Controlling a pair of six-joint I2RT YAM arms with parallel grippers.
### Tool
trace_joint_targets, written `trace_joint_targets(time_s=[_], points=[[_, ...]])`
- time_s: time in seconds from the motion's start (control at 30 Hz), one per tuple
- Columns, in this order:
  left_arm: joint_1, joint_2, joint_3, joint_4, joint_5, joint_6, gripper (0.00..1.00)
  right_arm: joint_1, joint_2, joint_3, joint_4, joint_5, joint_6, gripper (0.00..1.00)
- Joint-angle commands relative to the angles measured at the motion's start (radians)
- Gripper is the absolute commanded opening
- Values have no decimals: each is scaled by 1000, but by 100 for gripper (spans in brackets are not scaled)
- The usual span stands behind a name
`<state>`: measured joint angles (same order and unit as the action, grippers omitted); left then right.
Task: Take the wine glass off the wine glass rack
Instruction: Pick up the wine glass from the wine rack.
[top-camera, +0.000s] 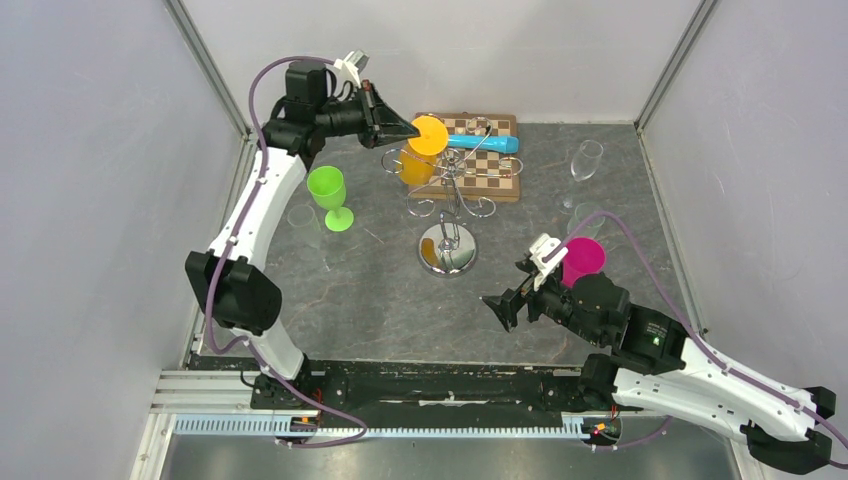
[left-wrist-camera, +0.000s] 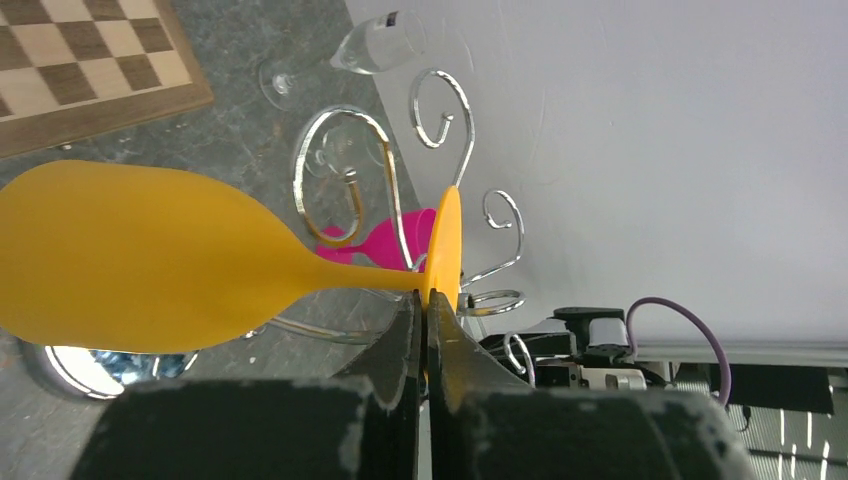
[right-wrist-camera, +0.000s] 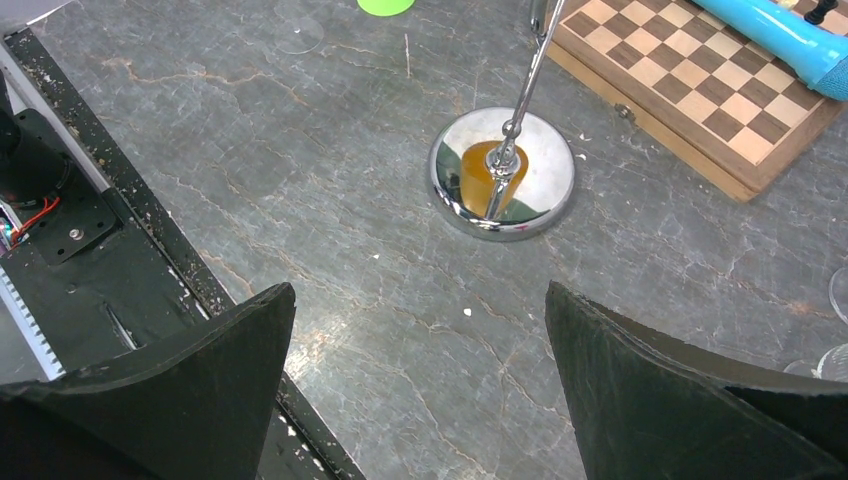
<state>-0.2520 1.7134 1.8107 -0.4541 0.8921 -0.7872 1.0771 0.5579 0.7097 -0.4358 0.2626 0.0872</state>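
- Wine glass (left-wrist-camera: 150, 260): orange. It hangs inverted at the top of the wine glass rack (top-camera: 447, 250), among the curled wire arms (left-wrist-camera: 340, 150).
- Long axis: near vertical. In the top view the round foot (top-camera: 430, 135) faces up at the camera, and the bowl shows below it, offset toward 7 o'clock.
- In the left wrist view the same axis runs across the picture. The bowl is at 9 o'clock, the stem is just left of the middle, and the foot is edge-on in the middle.
- Position: in the top view the glass sits at about 11 o'clock from the rack's mirror base. Behind it lies the chessboard (top-camera: 490, 175).
- It cannot be determined whether the foot is resting on a wire arm or is clear of it.
- Left gripper (left-wrist-camera: 425, 320): closed almost fully. The two fingers pinch the lower rim of the foot between them. There is no contact with the stem or the bowl.
- Right gripper (right-wrist-camera: 418, 290): jaws spread wide and holding nothing. It hangs above the bare table (right-wrist-camera: 300, 150) at about 5 o'clock from the rack base, well apart from it.
- The rack base (right-wrist-camera: 500, 170) shows an orange reflection around the pole.
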Motion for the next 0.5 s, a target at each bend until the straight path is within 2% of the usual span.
trace_joint_targets(time_s=[0.0, 0.47], points=[[51, -60, -12, -31, -6, 76, 2, 2, 7, 12, 20, -7, 17, 98], [175, -95, -13, -5, 30, 66, 2, 1, -3, 16, 58, 1, 45, 98]])
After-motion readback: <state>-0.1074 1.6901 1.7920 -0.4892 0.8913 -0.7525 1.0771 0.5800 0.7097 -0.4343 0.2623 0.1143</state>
